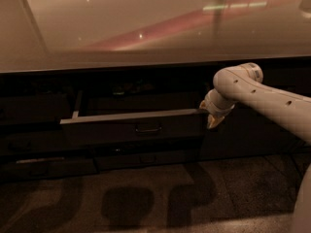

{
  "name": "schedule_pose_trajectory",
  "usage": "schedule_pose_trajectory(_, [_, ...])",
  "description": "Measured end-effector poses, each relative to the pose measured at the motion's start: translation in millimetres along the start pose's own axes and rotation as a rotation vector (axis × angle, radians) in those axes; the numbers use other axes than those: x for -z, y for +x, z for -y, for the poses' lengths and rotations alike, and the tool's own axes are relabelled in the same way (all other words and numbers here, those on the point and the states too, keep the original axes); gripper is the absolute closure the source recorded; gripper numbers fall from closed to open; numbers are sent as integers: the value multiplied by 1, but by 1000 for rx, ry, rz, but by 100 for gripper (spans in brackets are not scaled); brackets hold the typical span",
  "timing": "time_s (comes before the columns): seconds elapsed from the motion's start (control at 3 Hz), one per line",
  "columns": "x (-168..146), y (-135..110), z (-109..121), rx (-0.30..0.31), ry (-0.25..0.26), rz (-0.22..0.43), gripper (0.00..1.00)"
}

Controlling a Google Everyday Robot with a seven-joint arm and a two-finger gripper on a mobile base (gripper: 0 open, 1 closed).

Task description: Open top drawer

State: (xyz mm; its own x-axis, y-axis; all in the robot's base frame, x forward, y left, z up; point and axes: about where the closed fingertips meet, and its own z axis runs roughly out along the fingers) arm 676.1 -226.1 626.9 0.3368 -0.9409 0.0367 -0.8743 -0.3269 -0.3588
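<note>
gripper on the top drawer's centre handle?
No, the gripper sits at the right rim end of the top drawer, away from its handle.

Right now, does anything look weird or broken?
Nothing broken or spilled. Only the top drawer sticks out open, and the end effector sits at its right corner, away from the handle.

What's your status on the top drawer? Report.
Gripper at right end of top drawer rim. Drawer partway out. Nothing visible in its path.
</note>
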Motion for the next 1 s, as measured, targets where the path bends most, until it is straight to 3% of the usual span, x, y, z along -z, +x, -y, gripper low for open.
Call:
schedule_pose_trajectory(0.33, [0,0,-5,2,-1,-7,34])
schedule_pose_trajectory(0.67, [12,2,-6,-7,29,-24,11])
schedule_pose_trajectory(1.0, [-1,1,-37,2,16,-50,0])
